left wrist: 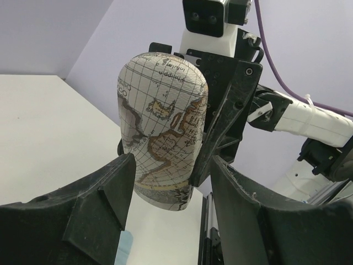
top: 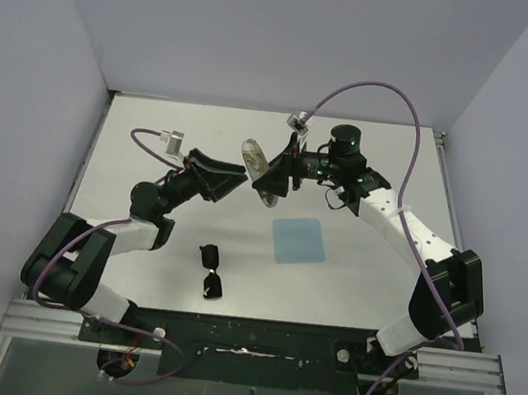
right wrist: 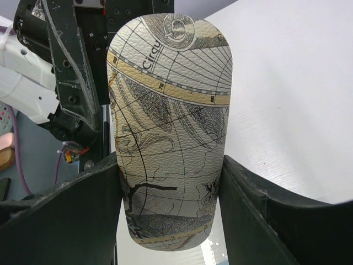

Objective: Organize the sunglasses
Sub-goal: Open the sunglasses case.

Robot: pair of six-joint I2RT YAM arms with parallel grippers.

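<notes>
The black sunglasses lie folded on the white table, near its front edge and left of centre, away from both grippers. Above the middle of the table my right gripper is shut on the oval map-patterned case, whose sides press against both fingers. The case is held in the air, its long axis sticking out past the fingertips. My left gripper faces it from the left with its jaws open. The end of the case sits just at the open fingertips, and I cannot tell whether they touch it.
A light blue square cloth lies flat on the table right of centre, below the raised case; its corner shows under my left fingers. Grey walls close in the table's left, back and right.
</notes>
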